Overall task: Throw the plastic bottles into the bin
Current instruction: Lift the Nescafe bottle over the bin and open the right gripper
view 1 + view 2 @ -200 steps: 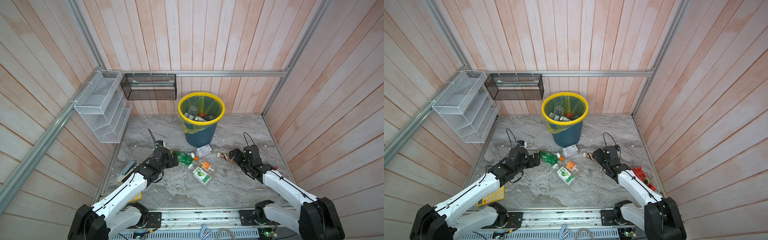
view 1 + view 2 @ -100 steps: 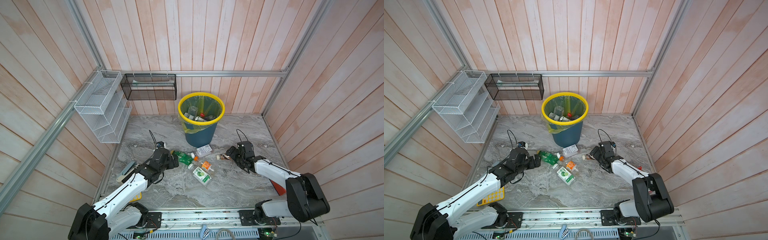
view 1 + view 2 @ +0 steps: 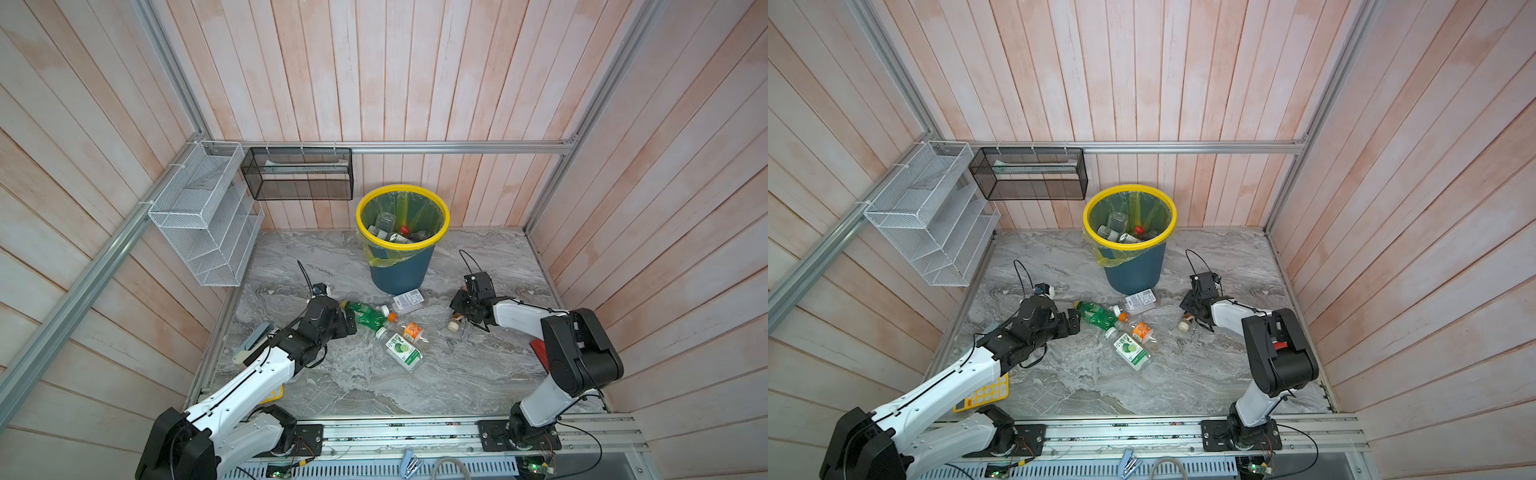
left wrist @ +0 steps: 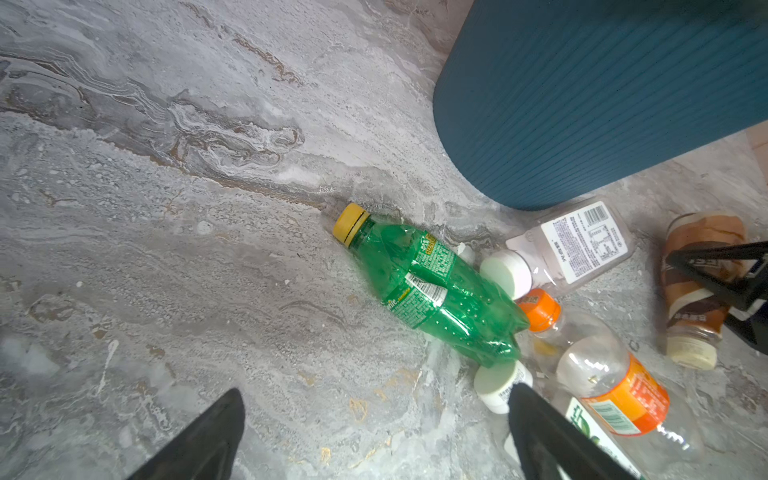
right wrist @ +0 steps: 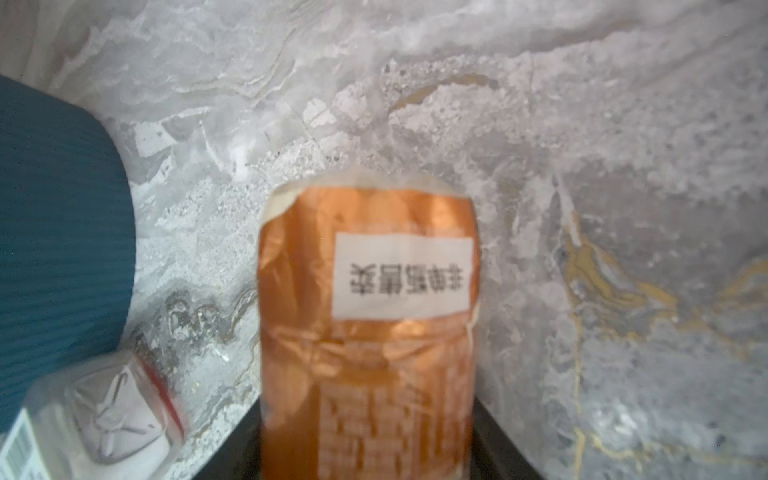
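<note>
Clamping on the brown bottle (image 5: 365,332): the right gripper (image 3: 462,316) fingers are pressing together against its crinkled sleeve, one on either side, as the right wrist view is showing. The bottle is lying on its side on the marble bench (image 3: 374,382), to the right of the bin (image 3: 399,274) and apart from it. Its long axis is running roughly front to back, with the cream cap pointing toward the near rail and the base toward the back wall. The left gripper (image 4: 374,436) is hovering short of the green bottle (image 4: 428,286), fingers wide apart and holding nothing.

Risks, as I am judging them:
- The grip seems to be sitting toward the base end, so the cap end could be swinging down on the lift.
- The loose sleeve could be slipping between the fingers.
- The bin is standing far taller than the bottle, so a low carry could be knocking the yellow rim (image 3: 402,246) or dropping the bottle outside
</note>
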{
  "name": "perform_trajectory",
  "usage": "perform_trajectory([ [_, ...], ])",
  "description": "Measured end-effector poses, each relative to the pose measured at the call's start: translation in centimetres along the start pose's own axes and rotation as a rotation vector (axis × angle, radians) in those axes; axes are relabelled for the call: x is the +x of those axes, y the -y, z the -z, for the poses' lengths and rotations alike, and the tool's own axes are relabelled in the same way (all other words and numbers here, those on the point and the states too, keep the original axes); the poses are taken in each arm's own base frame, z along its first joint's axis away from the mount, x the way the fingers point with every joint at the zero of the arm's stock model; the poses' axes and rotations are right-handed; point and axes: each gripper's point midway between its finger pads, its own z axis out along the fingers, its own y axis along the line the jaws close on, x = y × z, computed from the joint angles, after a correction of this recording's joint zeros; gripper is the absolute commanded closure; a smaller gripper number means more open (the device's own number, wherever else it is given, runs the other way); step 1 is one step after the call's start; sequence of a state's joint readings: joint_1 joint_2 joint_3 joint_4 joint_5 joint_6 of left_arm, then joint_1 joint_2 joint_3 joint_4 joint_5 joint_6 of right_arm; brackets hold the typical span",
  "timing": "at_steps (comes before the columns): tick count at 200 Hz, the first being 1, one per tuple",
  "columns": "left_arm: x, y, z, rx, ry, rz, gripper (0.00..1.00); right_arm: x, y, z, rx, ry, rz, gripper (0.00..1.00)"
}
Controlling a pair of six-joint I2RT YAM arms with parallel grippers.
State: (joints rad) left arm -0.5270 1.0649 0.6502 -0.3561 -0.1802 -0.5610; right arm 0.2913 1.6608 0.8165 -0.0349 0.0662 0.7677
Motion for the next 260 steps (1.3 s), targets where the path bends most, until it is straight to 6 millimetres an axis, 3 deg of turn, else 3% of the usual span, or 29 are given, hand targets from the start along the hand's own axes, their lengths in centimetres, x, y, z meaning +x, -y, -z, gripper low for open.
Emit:
perform_trajectory([
  [29,-0.2,-0.3,0.3,-0.011,0.013,0.002,0.00,-0.5,-0.2,1.2,-0.018,0.025,0.033,0.59],
  [50,0.1,-0.7,0.4,-0.020,0.018,0.016,0.00,-2.5,-1.4,5.0,-0.072,0.115,0.066,0.59],
  [70,0.5,-1.5,0.4,-0.033,0.019,0.039,0.00,-6.2,-3.5,11.1,-0.171,0.293,0.097,0.57],
  [124,1.1,-2.3,0.3,-0.039,0.009,0.080,0.00,-15.5,-8.8,31.6,-0.447,0.798,0.107,0.54],
  [143,1.2,-2.2,0.3,-0.035,0.007,0.087,0.00,-17.8,-11.5,36.3,-0.562,0.890,0.105,0.55],
  [156,1.2,-2.2,0.3,-0.034,0.006,0.091,0.00,-19.2,-14.1,38.0,-0.653,0.915,0.117,0.55],
  [170,1.2,-2.1,0.3,-0.029,0.005,0.095,0.00,-20.2,-18.1,38.2,-0.746,0.892,0.158,0.53],
  [183,1.2,-2.0,0.2,-0.025,0.005,0.099,0.00,-20.5,-22.8,37.0,-0.814,0.833,0.222,0.46],
  [198,1.2,-1.9,0.2,-0.018,0.001,0.103,0.00,-19.4,-28.5,33.1,-0.846,0.717,0.317,0.32],
  [210,1.4,-1.8,0.1,-0.017,-0.008,0.105,0.00,-17.8,-31.3,29.3,-0.830,0.623,0.388,0.22],
  [225,1.8,-1.8,-0.2,-0.022,-0.021,0.107,0.00,-15.7,-31.9,24.5,-0.766,0.512,0.433,0.14],
  [237,2.0,-1.9,-0.2,-0.027,-0.030,0.108,0.00,-14.8,-31.1,22.2,-0.704,0.460,0.455,0.08],
  [250,2.1,-2.0,-0.3,-0.029,-0.034,0.111,0.00,-15.0,-30.2,21.9,-0.664,0.460,0.457,0.07],
  [260,2.1,-1.9,-0.3,-0.029,-0.033,0.112,0.00,-15.7,-29.6,23.2,-0.650,0.495,0.453,0.08],
])
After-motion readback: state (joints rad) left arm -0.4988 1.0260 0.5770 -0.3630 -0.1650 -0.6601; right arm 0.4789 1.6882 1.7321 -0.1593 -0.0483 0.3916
